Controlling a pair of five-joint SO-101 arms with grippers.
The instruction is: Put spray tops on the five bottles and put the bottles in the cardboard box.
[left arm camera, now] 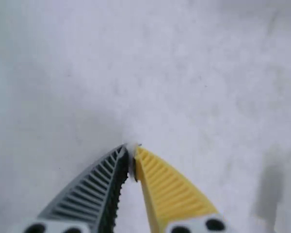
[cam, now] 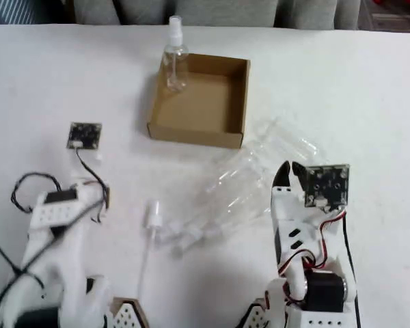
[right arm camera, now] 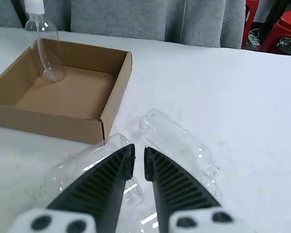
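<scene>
An open cardboard box [cam: 191, 134] [right arm camera: 53, 124] sits at the middle back of the table. One clear bottle [cam: 174, 58] [right arm camera: 46, 48] with a white spray top stands upright in its far left corner. Several capless clear bottles [cam: 249, 178] [right arm camera: 172, 136] lie in a heap between the box and my right gripper [cam: 290, 172] [right arm camera: 139, 150]. Its black fingers hover just over the heap, all but shut, with nothing between them. A loose spray top [cam: 151, 217] with its long tube lies left of the heap. My left gripper [left arm camera: 131, 148] is shut, tips close to bare tabletop.
The left arm [cam: 58, 212] is folded at the front left, with a small black camera board [cam: 84, 135] and its cable ahead of it. Grey chair backs [right arm camera: 150, 19] line the table's far edge. White tabletop [cam: 355, 89] stretches right of the box.
</scene>
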